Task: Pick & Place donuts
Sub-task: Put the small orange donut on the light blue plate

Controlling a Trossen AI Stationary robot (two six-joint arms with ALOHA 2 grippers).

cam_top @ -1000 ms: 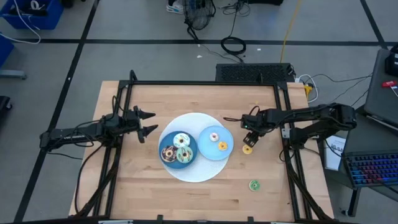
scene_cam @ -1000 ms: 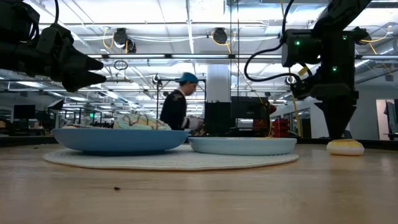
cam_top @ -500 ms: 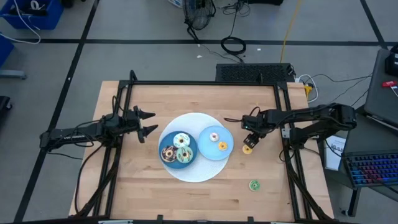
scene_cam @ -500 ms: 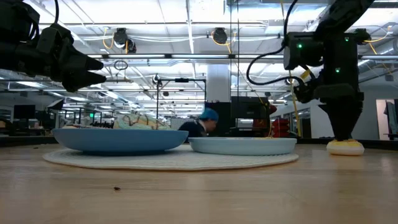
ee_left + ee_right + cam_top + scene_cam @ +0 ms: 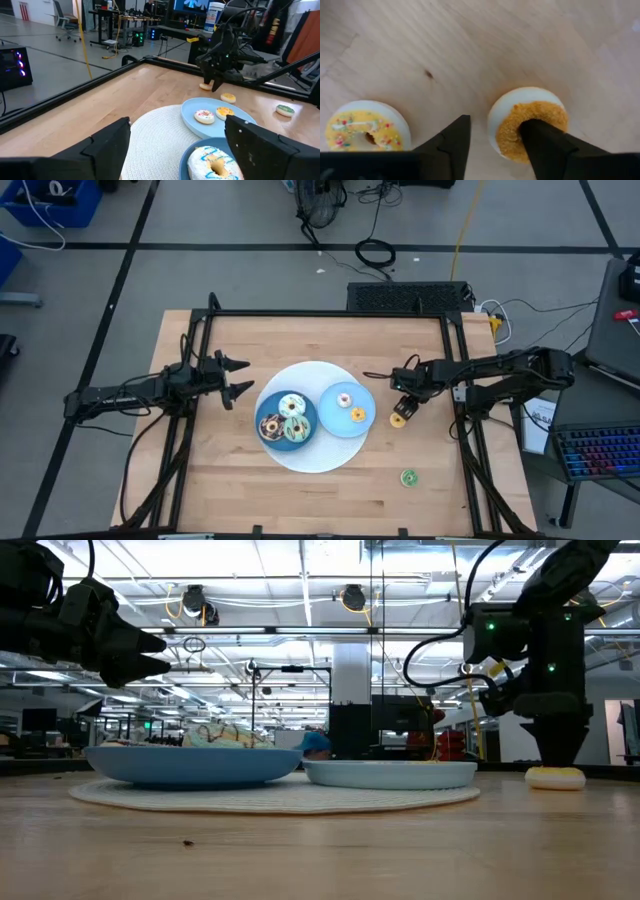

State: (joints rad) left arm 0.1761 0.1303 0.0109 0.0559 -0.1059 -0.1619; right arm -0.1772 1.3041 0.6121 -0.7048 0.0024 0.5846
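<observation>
Orange donut: on the desk beside the light-blue plate. My right claw: spread, straddling its rim, not gripping. Left claw: spread wide, empty, beside the plates.

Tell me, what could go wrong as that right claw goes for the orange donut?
The right gripper is open over the orange donut, one finger above its icing rather than outside the ring; closing might pinch one side and flip it. The sprinkled donut nearby could get nudged. The left gripper waits apart.
</observation>
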